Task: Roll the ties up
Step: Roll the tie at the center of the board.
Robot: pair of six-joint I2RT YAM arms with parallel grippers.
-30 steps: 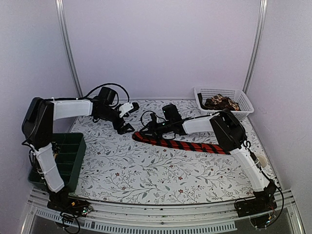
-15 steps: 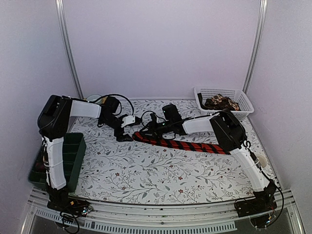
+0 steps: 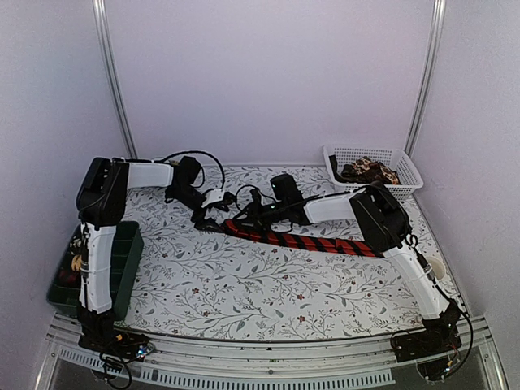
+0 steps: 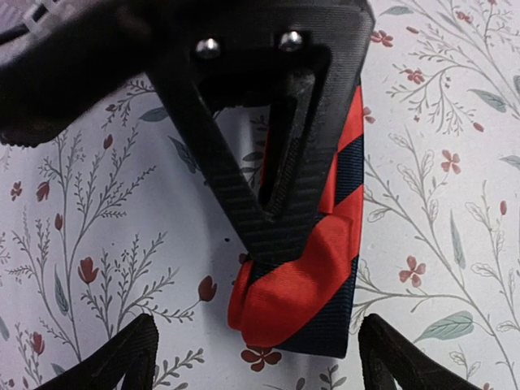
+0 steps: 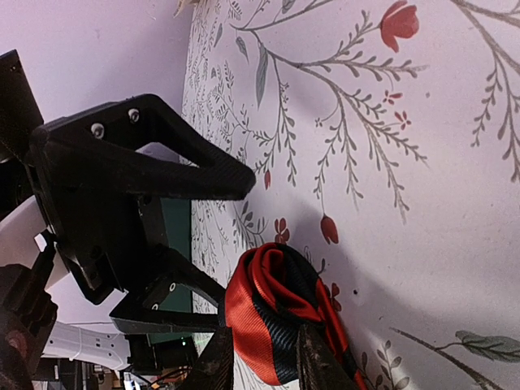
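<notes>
Top external view: red fabric necktie with black diagonal stripes point(image 3: 301, 240) lies flat on the floral-print worktop point(image 3: 244, 292). It runs left of and nearer than the white plastic lattice basket point(image 3: 409, 172), and the end farthest from the basket is folded into a small first turn. Brown-patterned ties point(image 3: 367, 171) are heaped inside the basket.

R end effector point(image 3: 244, 218) is clamped on that folded end. In the right wrist view its fingers point(image 5: 218, 361) sit either side of the red-black bundle. L end effector point(image 3: 210, 219) is just past the bundle, on the side away from the basket, w/ jaws apart. In the left wrist view its fingertips point(image 4: 130, 357) straddle the bundle w/o touching it.

Likely trouble from here:
- The two end effectors are v. close, so a collision is poss. if L closes while the R finger lies across the bundle.
- The fold looks loose and puffy. If R lets go before L has a firm pinch, the fabric prob. springs open and the roll is lost.
- L may catch only the top layer, so the turn skews and the coil goes cone-shaped.
- The long tail toward the basket is unrestrained. Pulling on the roll could drag the whole strip across the slick cloth instead of winding it.
</notes>
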